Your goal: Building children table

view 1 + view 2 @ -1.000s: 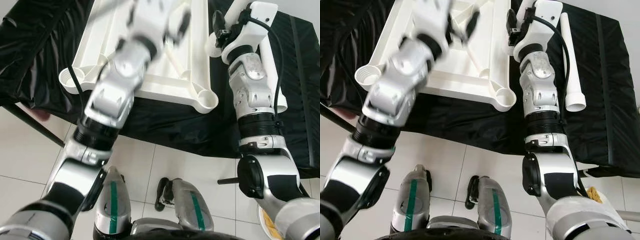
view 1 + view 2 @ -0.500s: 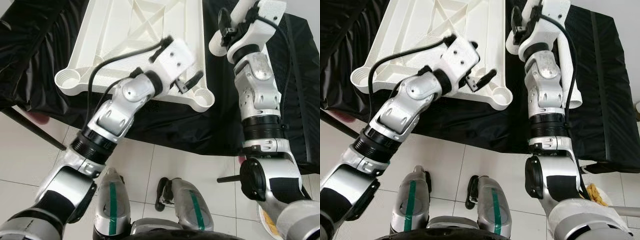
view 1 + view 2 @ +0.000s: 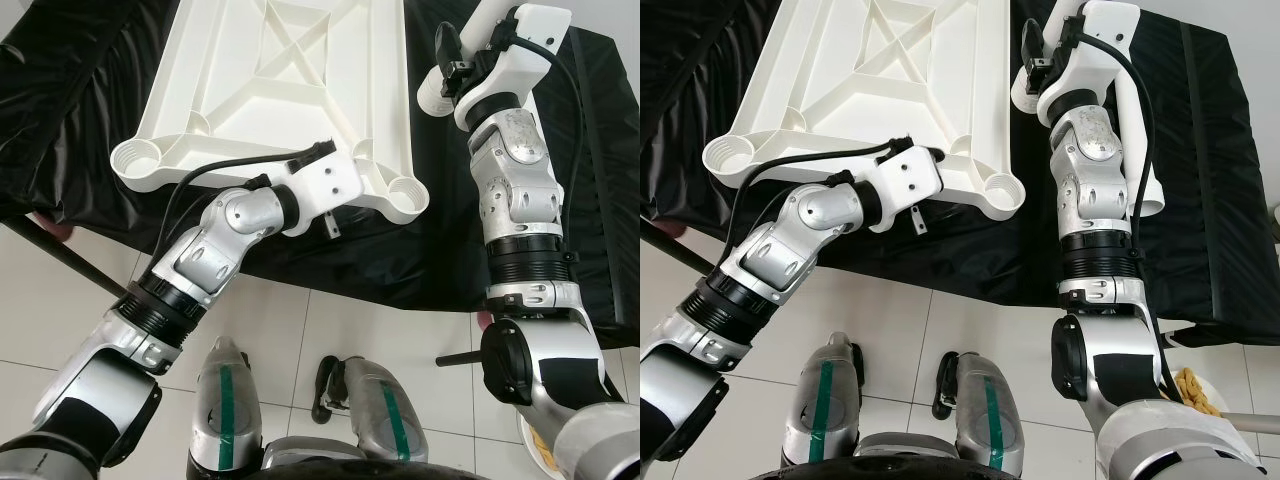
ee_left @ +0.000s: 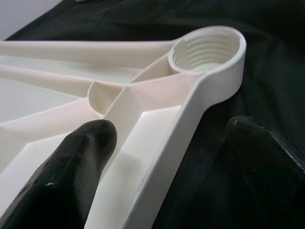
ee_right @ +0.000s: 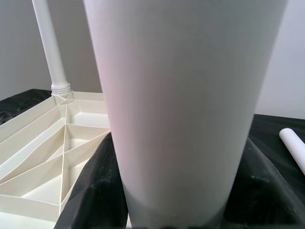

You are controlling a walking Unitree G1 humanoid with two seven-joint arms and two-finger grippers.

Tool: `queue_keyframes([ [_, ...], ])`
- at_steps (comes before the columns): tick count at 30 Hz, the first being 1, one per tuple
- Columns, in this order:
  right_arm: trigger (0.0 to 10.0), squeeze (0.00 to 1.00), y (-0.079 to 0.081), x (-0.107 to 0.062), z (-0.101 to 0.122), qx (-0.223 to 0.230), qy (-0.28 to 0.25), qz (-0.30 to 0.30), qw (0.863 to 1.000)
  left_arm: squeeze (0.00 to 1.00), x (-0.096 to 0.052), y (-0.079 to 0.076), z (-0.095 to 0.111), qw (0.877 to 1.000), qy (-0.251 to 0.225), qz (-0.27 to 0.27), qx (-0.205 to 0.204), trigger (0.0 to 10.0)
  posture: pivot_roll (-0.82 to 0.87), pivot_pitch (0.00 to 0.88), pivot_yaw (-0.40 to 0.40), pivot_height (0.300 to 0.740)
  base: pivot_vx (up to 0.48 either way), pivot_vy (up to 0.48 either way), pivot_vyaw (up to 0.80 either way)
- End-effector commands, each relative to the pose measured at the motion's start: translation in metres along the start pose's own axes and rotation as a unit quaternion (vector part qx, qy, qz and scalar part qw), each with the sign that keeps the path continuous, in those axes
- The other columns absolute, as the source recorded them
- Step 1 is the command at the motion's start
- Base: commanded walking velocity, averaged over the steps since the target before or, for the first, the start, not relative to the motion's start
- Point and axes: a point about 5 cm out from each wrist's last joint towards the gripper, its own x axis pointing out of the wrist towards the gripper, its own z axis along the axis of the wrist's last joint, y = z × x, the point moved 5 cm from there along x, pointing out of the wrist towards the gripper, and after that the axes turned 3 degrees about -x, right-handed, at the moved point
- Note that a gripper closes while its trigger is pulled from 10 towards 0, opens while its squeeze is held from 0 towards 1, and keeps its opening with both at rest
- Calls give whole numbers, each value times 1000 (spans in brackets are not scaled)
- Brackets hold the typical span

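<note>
Right pincer [image 3: 447,62], upper right of the frame, is clamped around a white leg [image 5: 186,105], held upright with its thick end low, just right of the tabletop [image 3: 290,90]. That tabletop lies underside up on the black-draped worktop [image 3: 600,180], threaded sockets at its corners. Left pincer [image 4: 167,157] sits at the near edge, fingers [image 4: 81,157] spread astride the rim, one inside, one outside, not yet squeezing. The near-right socket [image 3: 408,192] lies down and left of the leg; the left arm is nearer. A spare leg [image 3: 1148,190] lies on the cloth right of that arm, and another leg [image 5: 50,45] stands in a far socket.
</note>
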Motion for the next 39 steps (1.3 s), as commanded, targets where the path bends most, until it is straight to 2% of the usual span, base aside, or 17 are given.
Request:
queue_keyframes([
  [1, 10000, 0, -9, -2, 3, -1, -4, -13, 1000, 0, 4, -1, -2, 1000, 5, 7, 11, 10000, 91, 45, -83, 740, 0, 0, 0],
  [10, 10000, 0, -15, -5, 4, 1, -4, -28, 1000, 0, 17, 23, -11, 997, 36, 72, -3, 10000, 72, 68, -70, 740, 0, 0, 0],
  [16, 10000, 0, -17, -6, 4, 1, -3, -32, 999, 0, 21, 29, -13, 995, 44, 86, -8, 10000, 68, 72, -68, 740, 0, 0, 0],
  [18, 10000, 0, -19, -7, 6, 2, -3, -38, 999, 0, 28, 39, -8, 993, 46, 110, -12, 10000, 59, 76, -62, 740, 0, 0, 0],
  [27, 10000, 0, -22, -10, 7, 2, -3, -44, 999, 0, 38, 47, 0, 990, 42, 132, -8, 10000, 49, 90, -58, 740, 0, 0, 0],
  [35, 10000, 0, -17, -12, 4, 7, 4, -36, 999, 0, 41, 58, 2, 986, 42, 163, -15, 10000, 53, 95, -63, 740, 0, 0, 0],
  [39, 10000, 0, -12, -15, 1, 14, 15, -21, 1000, 0, 40, 68, -1, 979, 52, 194, -23, 10000, 54, 97, -65, 740, 0, 0, 0],
])
